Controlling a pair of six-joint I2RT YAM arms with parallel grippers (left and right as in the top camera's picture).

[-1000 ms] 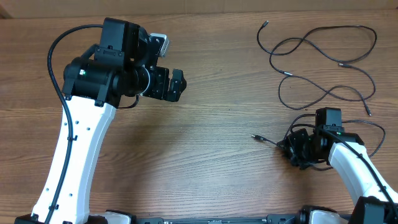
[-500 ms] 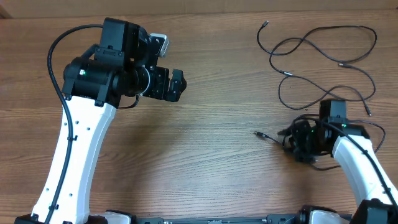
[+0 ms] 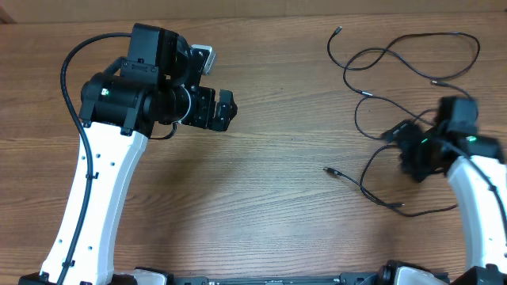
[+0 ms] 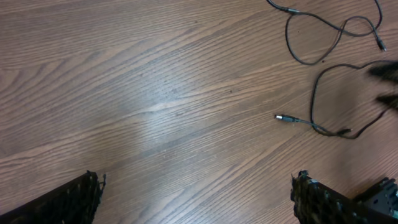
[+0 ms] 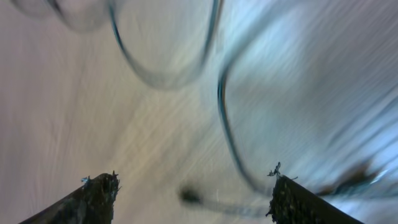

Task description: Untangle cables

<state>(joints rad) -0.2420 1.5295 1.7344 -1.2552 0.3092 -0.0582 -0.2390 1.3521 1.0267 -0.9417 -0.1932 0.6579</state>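
Several thin black cables (image 3: 386, 51) lie looped together at the table's far right. One more cable (image 3: 328, 171) lies apart from them, its plug end pointing left and its cord curving back toward the right arm. My right gripper (image 3: 402, 150) hovers open just above and to the right of that cable's loop, with nothing between its fingers. The blurred right wrist view shows the cable (image 5: 222, 118) on the wood below the gap of the right gripper (image 5: 193, 193). My left gripper (image 3: 230, 109) hangs open and empty at upper left. In its own view the left gripper (image 4: 196, 199) faces the plug end (image 4: 281, 117).
The table (image 3: 261, 198) is bare brown wood between the two arms. The left arm's white link (image 3: 95, 198) rises from the near left edge. Thick black wiring (image 3: 71, 87) arcs beside the left arm.
My right gripper has opened and let go of the cable it was bunching up. It has moved up and to the right, and the cable now lies spread out. The left arm has not moved.
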